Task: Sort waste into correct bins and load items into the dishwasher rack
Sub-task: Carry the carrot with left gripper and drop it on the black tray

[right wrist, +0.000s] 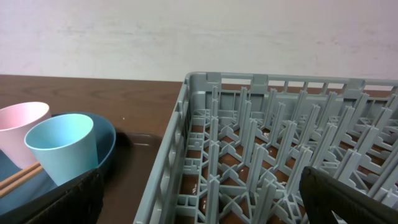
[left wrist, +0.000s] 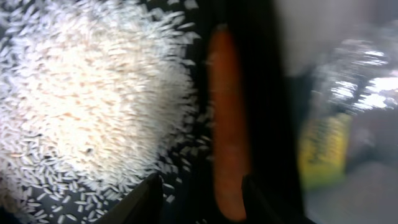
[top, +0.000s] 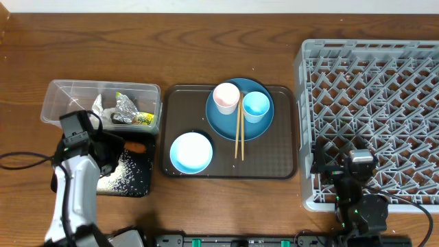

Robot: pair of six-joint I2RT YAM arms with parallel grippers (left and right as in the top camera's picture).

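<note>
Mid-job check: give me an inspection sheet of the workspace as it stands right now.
Surface: wooden table, brown serving tray in the middle.
Job's things: carrot and rice in black tray; tissue, foil and wrapper in clear tub; pink cup, light blue cup and chopsticks on blue plate, white bowl beside it; rack holds nothing.
Clutter: nothing seen.
Claws: left claw open over the carrot; right claw open at the rack's near corner.
Cables: left cable, right cable, both attached to the arms.
Surroundings: pale wall.
</note>
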